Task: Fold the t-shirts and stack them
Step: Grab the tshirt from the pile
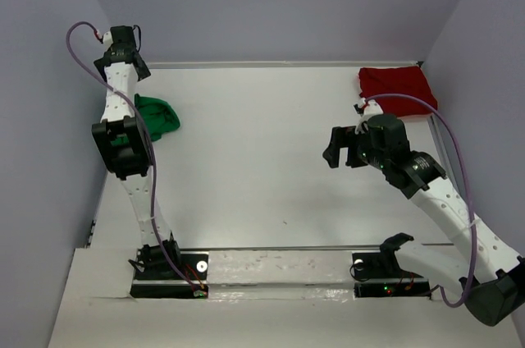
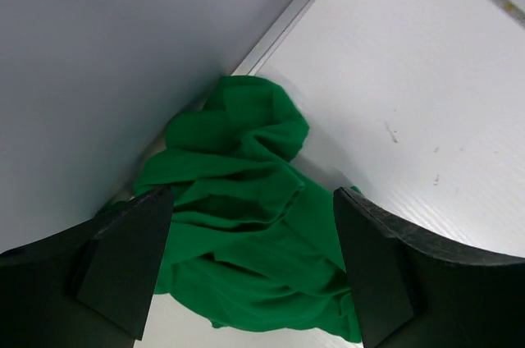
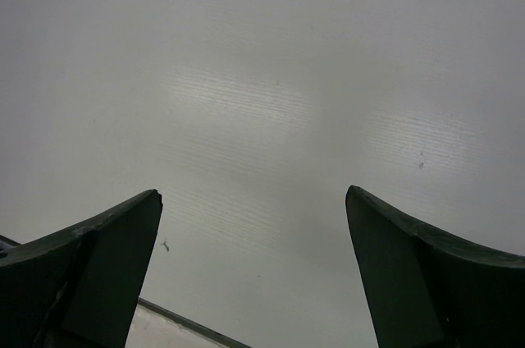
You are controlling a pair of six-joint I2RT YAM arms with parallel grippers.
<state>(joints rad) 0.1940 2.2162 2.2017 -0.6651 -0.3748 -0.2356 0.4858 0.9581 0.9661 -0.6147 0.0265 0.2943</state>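
The left gripper (image 2: 250, 229) hangs wide open and empty over the crumpled green shirt (image 2: 238, 143) at middle left (probably to grasp it), while the right gripper (image 3: 254, 225), also open and empty, waits below the red shirt (image 1: 396, 85) at upper right.

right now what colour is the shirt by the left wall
Bright green t-shirt, best in left wrist view.

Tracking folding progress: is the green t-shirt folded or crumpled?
Crumpled: the bright green cloth t-shirt lies bunched in irregular wrinkles, with no flat layers.
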